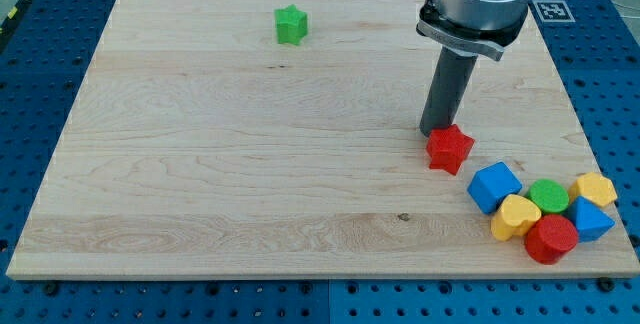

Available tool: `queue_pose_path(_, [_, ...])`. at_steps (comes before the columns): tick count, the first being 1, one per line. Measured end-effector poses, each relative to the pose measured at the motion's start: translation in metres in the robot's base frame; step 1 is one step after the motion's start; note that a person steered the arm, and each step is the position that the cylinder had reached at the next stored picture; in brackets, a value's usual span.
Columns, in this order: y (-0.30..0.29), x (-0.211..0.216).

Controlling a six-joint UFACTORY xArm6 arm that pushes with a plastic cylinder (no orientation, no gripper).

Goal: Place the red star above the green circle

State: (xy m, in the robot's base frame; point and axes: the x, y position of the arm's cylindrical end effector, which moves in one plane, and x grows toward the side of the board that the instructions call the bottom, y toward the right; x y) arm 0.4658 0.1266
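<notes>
no gripper fitted; my tip (434, 131) touching red star (450, 149) from upper left. better circling left, nudging rightward gently to above green circle (548, 195).

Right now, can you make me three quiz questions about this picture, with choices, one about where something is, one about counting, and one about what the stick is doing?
1. Where is the green star?
A. near the view's top, left of middle
B. in the pile at the view's bottom right
C. under the rod

2. How many yellow blocks are there?
A. none
B. two
C. five

3. What is my tip doing?
A. resting far from every block
B. standing right at the red star, on its upper-left side
C. pressing on the green circle

Answers:
1 A: it sits alone on the wooden board, away from the pile.
2 B: one yellow block lies left of the green circle, another to its right.
3 B: the rod's end meets the red star's edge.
</notes>
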Motion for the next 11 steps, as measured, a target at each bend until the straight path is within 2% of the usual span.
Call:
queue_pose_path(2, [-0.048, 0.000])
queue_pose_path(3, [-0.035, 0.030])
queue_pose_path(5, [0.009, 0.022])
queue_pose_path(8, [0.032, -0.002])
queue_pose_path(11, [0.077, 0.018])
